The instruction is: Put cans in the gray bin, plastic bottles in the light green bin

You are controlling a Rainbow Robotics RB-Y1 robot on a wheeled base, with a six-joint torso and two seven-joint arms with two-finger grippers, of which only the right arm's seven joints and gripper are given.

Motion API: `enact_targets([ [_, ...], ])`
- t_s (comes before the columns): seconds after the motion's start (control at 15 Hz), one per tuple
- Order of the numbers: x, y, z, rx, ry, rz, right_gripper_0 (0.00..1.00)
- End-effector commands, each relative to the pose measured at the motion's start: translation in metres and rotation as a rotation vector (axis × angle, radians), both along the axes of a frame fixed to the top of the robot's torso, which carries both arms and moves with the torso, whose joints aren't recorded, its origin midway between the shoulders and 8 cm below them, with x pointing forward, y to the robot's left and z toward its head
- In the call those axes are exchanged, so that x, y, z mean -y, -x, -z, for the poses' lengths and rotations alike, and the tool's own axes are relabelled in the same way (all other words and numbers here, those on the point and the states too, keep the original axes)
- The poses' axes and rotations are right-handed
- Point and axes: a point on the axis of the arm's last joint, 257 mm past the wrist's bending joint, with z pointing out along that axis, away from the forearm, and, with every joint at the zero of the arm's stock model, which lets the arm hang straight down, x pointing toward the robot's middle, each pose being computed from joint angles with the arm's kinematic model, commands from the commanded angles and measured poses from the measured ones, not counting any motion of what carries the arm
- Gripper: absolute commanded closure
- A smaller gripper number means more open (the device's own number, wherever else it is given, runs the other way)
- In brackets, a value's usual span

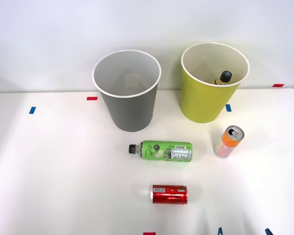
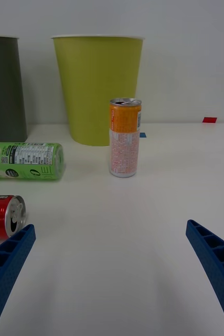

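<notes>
Wrist view: spread blue ribbed gripper [image 2: 112, 273] faces 1 upright, slim orange-and-pink metal can [image 2: 125, 137]; probably light, dentable, so grasp mid-body.

You have the white table [image 1: 49, 171] before you, with two tall bins standing at its far side. The gray bin [image 1: 129, 110] is on the left and the light green bin [image 1: 203, 100] on the right, a little apart. Inside the light green bin you can see a black cap [image 1: 226, 76] of a bottle. In front of the bins the green bottle [image 1: 161, 151] lies on its side, its cap pointing left. Just to its right the orange can [image 1: 229, 141] stands upright. The red can [image 1: 169, 194] lies on its side, nearer to you. Two blue fingertips [image 1: 219, 231] show at the bottom edge, apart from each other.
</notes>
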Motion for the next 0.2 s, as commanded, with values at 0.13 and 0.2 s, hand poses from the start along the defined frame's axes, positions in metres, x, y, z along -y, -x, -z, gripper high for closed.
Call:
enact_targets([
  [0.13,0.0,0.0,0.0,0.0,0.0,0.0,0.0],
  [0.2,0.0,0.0,0.0,0.0,0.0,0.0,0.0],
])
